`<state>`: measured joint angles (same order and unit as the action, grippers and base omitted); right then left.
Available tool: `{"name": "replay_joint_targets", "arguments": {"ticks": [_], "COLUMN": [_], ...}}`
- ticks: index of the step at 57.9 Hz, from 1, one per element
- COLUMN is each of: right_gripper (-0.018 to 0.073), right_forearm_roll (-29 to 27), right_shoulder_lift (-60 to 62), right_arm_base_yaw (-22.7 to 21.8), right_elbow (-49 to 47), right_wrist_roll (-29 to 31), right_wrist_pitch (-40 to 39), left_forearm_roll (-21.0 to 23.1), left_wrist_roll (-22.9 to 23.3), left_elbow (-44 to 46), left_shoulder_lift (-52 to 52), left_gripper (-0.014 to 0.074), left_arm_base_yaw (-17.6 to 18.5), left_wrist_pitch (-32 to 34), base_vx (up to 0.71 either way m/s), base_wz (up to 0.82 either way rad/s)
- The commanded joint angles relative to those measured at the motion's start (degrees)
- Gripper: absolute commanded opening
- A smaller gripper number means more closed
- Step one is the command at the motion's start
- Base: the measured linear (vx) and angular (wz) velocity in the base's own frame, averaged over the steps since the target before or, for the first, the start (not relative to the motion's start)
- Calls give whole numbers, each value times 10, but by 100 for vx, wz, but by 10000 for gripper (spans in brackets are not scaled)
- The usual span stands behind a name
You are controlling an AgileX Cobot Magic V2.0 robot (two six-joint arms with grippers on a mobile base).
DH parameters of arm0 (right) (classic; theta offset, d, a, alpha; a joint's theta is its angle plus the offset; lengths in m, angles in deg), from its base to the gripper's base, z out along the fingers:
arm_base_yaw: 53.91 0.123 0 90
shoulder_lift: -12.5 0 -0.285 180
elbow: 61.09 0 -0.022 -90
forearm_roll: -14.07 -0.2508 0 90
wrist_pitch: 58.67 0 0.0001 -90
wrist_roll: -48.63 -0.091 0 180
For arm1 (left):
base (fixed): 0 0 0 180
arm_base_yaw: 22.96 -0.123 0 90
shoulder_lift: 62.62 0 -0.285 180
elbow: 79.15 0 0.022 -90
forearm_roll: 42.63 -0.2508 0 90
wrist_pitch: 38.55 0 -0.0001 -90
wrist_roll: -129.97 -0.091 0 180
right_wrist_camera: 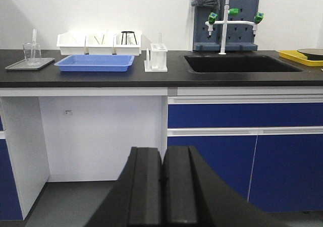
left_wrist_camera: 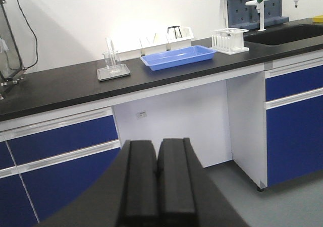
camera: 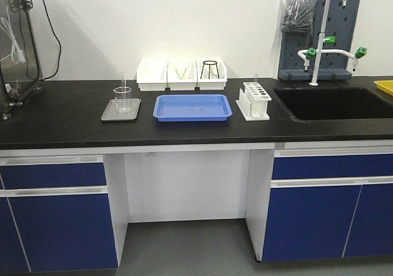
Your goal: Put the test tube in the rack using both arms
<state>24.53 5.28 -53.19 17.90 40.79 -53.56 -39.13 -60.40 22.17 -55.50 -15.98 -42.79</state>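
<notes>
Standing in one beaker point(camera: 122, 99) is one test tube point(camera: 123, 80), one rack point(camera: 253, 102) apart; left fingers point(left_wrist_camera: 141, 186) and right fingers point(right_wrist_camera: 146, 186) pressed together.

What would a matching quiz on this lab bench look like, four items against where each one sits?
Items:
1. test tube
2. rack
3. blue tray
4. white bins

Places:
a. beside the sink
b. standing in the beaker
c. farthest back on the counter
d. just in front of the white bins

Pairs: 1-b, 2-a, 3-d, 4-c
</notes>
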Motion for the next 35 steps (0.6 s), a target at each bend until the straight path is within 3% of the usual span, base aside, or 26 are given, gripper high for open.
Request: {"name": "replay_joint_targets", "arguments": {"ticks": [1, 35], "right_gripper": [-11, -11], "right_forearm_roll": [2, 2], "right_shoulder_lift": [8, 8], "right_arm_base_yaw": [0, 0], "right_elbow": [1, 1], "right_wrist_roll": [7, 7], "right_wrist_pitch": [-43, -44], "left_forearm_roll": [1, 1], "left_wrist_roll": [2, 2], "left_elbow": [0, 0], "left_shoulder_lift": [4, 4], "left_gripper": [-6, -6], "left_arm_base_yaw": [0, 0], "left_wrist_pitch": [46, 46], "base_vx": [10, 24], "base_wz": [-1, -2]}}
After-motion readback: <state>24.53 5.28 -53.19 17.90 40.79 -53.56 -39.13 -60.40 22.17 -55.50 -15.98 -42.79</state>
